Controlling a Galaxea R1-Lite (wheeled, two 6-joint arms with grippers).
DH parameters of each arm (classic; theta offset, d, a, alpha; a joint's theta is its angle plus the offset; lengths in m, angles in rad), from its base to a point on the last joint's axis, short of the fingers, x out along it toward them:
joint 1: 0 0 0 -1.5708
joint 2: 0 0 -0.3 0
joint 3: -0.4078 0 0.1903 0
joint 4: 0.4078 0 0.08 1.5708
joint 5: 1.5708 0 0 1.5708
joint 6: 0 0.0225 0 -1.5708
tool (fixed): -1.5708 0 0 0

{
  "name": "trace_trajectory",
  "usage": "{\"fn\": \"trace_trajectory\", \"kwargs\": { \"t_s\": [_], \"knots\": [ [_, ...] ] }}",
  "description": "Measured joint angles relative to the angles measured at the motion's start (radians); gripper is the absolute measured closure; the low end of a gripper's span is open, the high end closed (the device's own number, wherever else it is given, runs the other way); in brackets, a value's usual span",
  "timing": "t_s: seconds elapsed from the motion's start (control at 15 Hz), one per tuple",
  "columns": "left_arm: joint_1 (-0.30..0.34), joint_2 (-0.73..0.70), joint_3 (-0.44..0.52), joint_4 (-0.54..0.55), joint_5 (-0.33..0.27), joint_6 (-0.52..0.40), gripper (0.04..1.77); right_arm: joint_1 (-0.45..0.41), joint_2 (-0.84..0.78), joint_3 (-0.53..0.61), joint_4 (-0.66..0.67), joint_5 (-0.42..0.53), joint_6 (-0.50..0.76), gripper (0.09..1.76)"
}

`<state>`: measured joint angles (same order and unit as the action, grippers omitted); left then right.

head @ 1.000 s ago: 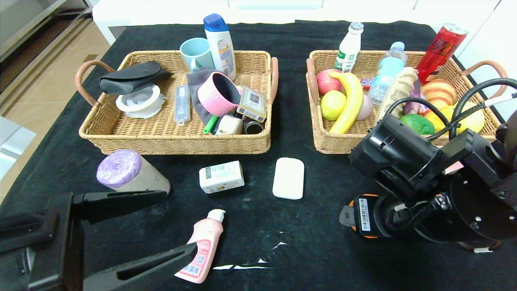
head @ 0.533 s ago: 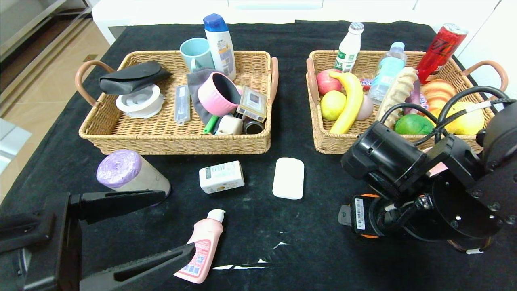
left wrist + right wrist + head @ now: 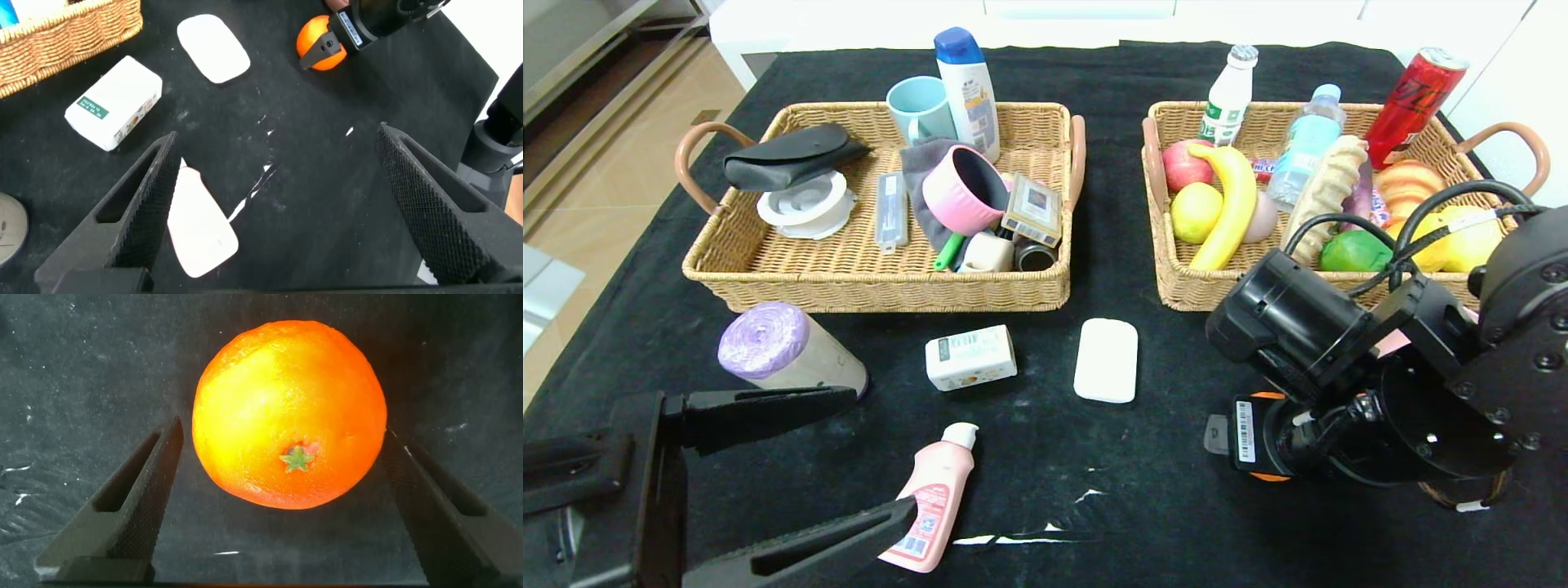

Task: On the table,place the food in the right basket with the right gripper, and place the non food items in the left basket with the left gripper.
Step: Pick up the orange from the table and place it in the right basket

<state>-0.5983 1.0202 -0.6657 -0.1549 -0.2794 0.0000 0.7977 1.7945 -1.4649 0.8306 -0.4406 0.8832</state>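
My right gripper (image 3: 282, 434) is open and straddles the round orange fruit (image 3: 290, 412), which rests on the table at the front right; a gap shows on at least one side. The right arm hides most of that fruit in the head view. My left gripper (image 3: 882, 453) hangs open at the front left, with the pink bottle (image 3: 935, 498) lying just by its inner finger. The white box with green print (image 3: 970, 357), the white bar (image 3: 1106, 359) and the grey roll with a purple end (image 3: 784, 347) lie on the cloth. The pink bowl (image 3: 960, 189) sits in the left basket (image 3: 874, 290).
The right basket (image 3: 1192, 294) holds fruit, bread and drink bottles, with a red can at its far corner. The left basket also holds a mug, a shampoo bottle, a black case and a tape roll. White scuffs (image 3: 1013, 539) mark the black cloth near the front.
The right arm has shifted slightly left and down over the orange. The left gripper has barely moved, and nothing on the table has moved.
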Motion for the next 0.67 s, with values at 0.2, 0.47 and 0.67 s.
{"fn": "trace_trajectory", "kwargs": {
  "t_s": [0.2,0.47,0.67],
  "knots": [
    [0.000,0.000,0.000,0.000,0.000,0.000,0.09,-0.001,0.004,0.000,-0.001,-0.001,0.005,0.14],
    [0.000,0.000,0.001,-0.001,0.000,0.001,0.09,-0.004,0.013,0.001,-0.005,0.000,0.007,0.40],
    [0.000,-0.001,0.000,-0.003,0.000,0.004,0.09,-0.005,0.020,0.001,-0.005,0.000,0.007,0.62]
  ]
}}
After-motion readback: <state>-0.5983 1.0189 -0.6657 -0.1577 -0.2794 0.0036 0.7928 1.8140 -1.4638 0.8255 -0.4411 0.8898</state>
